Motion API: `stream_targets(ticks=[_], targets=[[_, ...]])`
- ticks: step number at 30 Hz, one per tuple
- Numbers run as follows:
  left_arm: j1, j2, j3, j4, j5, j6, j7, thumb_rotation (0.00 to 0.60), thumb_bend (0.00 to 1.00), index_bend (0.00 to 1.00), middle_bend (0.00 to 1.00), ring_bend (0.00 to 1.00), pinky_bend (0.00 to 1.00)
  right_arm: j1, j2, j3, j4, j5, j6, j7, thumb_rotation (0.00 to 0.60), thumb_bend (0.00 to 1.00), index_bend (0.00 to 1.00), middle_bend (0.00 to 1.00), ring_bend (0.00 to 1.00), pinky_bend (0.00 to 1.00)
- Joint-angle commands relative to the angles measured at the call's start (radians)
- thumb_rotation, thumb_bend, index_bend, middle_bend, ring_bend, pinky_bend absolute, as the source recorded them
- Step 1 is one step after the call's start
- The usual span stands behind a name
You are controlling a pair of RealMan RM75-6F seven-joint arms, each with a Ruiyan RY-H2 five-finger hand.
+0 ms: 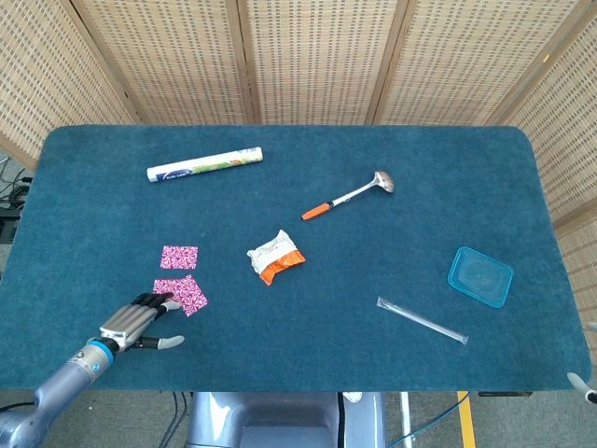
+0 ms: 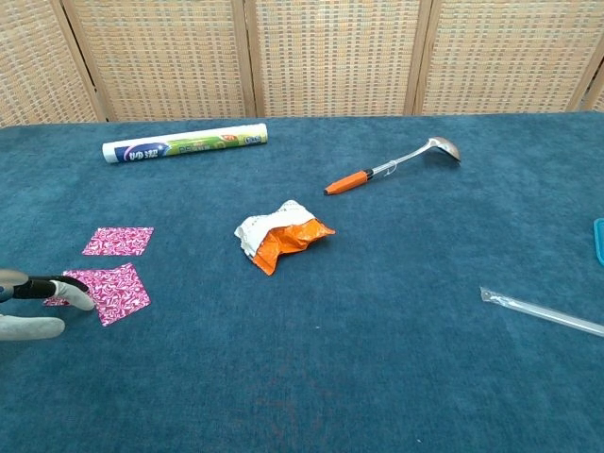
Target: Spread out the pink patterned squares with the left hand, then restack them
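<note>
Spanning blue tablecloth [image 1: 373, 373]; wicker screens [image 1: 317, 56]

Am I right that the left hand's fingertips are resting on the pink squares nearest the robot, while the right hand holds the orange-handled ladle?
Not quite. The left hand does touch the near pink squares, but the head view shows the orange-handled ladle lying alone on the table, with no hand on it.

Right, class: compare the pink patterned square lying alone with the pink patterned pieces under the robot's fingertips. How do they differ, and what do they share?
The lone pink square lies apart and untouched; the nearer pink squares have the left hand's fingertips resting on their edge. The lone pink square sits straight and farther from the robot; the nearer pink squares overlap, with one turned at an angle. Both share the same pink pattern and lie flat on the blue table.
</note>
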Motion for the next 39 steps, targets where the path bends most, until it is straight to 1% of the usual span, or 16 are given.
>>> stream_targets(ticks=[1, 8, 16, 24, 39], targets=[[0.014, 0.012, -0.002, -0.009, 0.021, 0.017, -0.016, 0.040, 0.00, 0.12, 0.00, 0.00, 0.00, 0.000, -0.002, -0.001, 0.002, -0.002, 0.002, 0.000, 0.600, 0.01, 0.30, 0.26, 0.00, 0.00], [0.024, 0.004, -0.023, 0.004, 0.039, 0.031, -0.042, 0.039, 0.00, 0.12, 0.00, 0.00, 0.00, -0.002, -0.001, 0.000, 0.002, -0.001, 0.004, 0.001, 0.600, 0.01, 0.30, 0.26, 0.00, 0.00], [0.011, -0.020, -0.035, 0.046, -0.005, 0.001, -0.020, 0.038, 0.00, 0.12, 0.00, 0.00, 0.00, -0.006, -0.002, -0.001, 0.003, 0.002, 0.006, 0.003, 0.600, 0.01, 0.30, 0.26, 0.00, 0.00], [0.008, -0.034, -0.035, 0.079, -0.061, -0.018, 0.007, 0.039, 0.00, 0.12, 0.00, 0.00, 0.00, -0.004, -0.002, 0.000, 0.004, 0.004, 0.002, 0.003, 0.600, 0.01, 0.30, 0.26, 0.00, 0.00], [0.031, 0.013, -0.017, 0.058, -0.064, -0.005, 0.019, 0.039, 0.00, 0.12, 0.00, 0.00, 0.00, -0.006, -0.003, 0.002, 0.005, 0.001, 0.011, 0.003, 0.600, 0.01, 0.30, 0.26, 0.00, 0.00]])
